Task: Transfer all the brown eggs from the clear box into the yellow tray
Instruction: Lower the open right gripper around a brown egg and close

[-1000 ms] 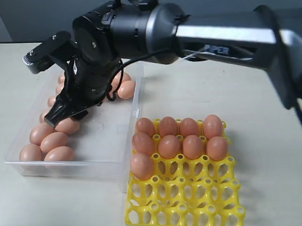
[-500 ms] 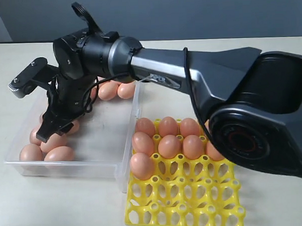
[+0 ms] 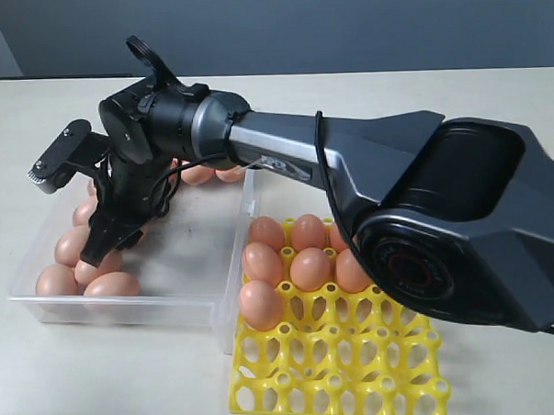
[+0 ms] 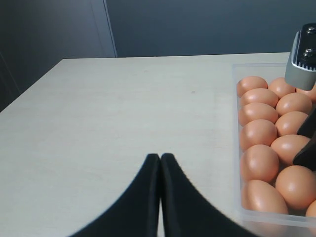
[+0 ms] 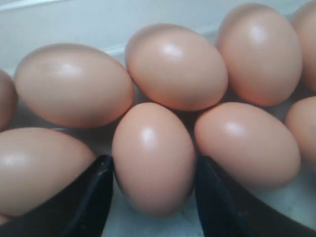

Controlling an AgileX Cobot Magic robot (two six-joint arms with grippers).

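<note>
Brown eggs: seven or more sit in the yellow tray; many lie in the clear box, right gripper spread around one.

Right arm: glossy black and dark-grey rounded housings, thin black cable looped outside; matte black tapered jaws.

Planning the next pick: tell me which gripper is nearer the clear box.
Right. The right gripper is down inside the clear box, straddling a brown egg. The left gripper sits shut over the table, outside the box's wall.
</note>
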